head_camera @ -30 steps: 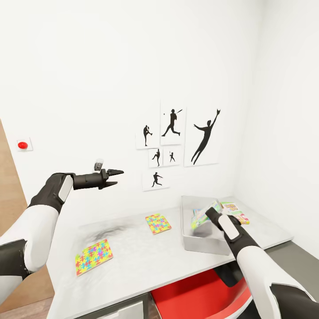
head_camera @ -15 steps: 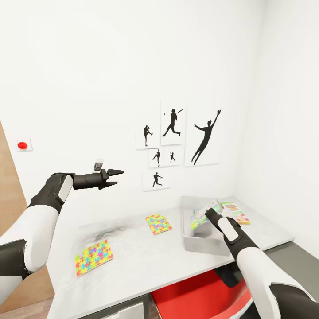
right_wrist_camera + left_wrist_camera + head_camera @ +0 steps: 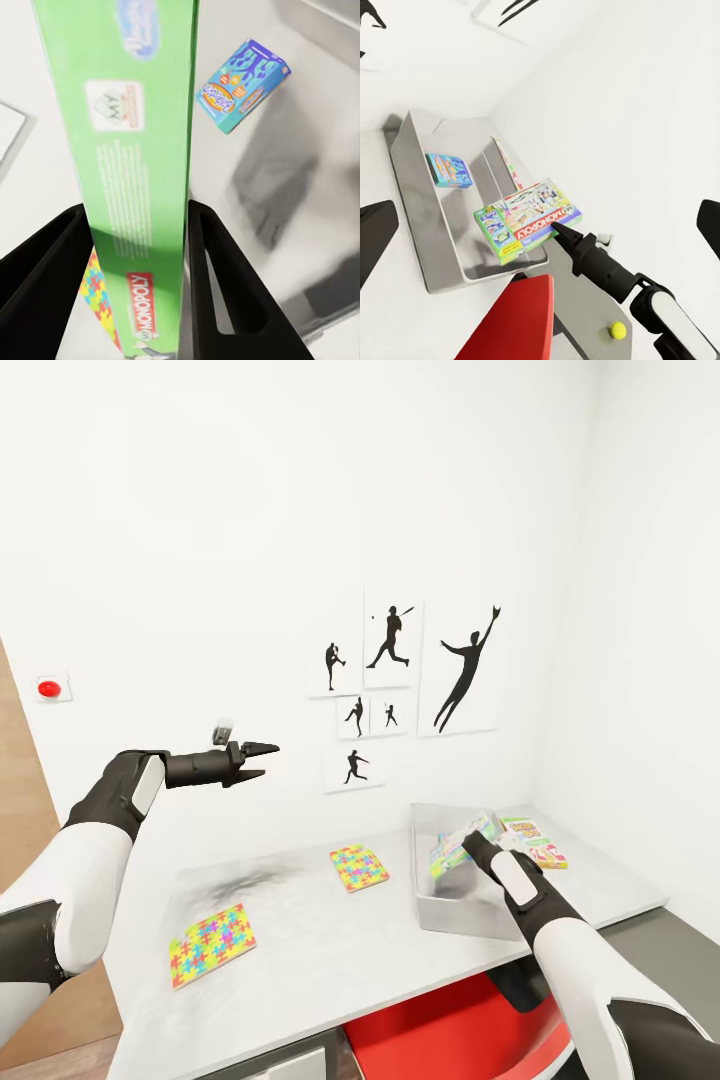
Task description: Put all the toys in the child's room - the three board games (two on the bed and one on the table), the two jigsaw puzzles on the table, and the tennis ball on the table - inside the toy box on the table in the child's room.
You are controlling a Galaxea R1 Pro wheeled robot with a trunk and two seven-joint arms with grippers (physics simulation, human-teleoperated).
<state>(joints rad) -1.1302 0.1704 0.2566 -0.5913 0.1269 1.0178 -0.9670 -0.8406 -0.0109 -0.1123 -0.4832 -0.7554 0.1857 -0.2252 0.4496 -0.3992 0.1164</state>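
Note:
My right gripper (image 3: 474, 846) is shut on the white-green Monopoly board game (image 3: 462, 839), held tilted above the grey toy box (image 3: 450, 908) on the table (image 3: 330, 960). The wrist view shows its fingers (image 3: 214, 285) clamped on the box's green edge (image 3: 139, 187). A blue board game (image 3: 244, 84) lies flat inside the toy box. The orange-green board game (image 3: 536, 841) lies on the table just right of the toy box. Two jigsaw puzzles (image 3: 211, 942) (image 3: 358, 866) lie flat on the table. The tennis ball (image 3: 618, 328) lies beyond my right forearm. My left gripper (image 3: 264, 749) hangs open above the table's left part.
A red chair (image 3: 450, 1030) is tucked under the table's front edge below my right arm. White walls meet in a corner behind the toy box, with silhouette posters (image 3: 405, 680) on the back wall. A wooden door (image 3: 20, 840) stands at the left.
My right gripper has held the Monopoly box almost still over the toy box. The left arm has stayed still.

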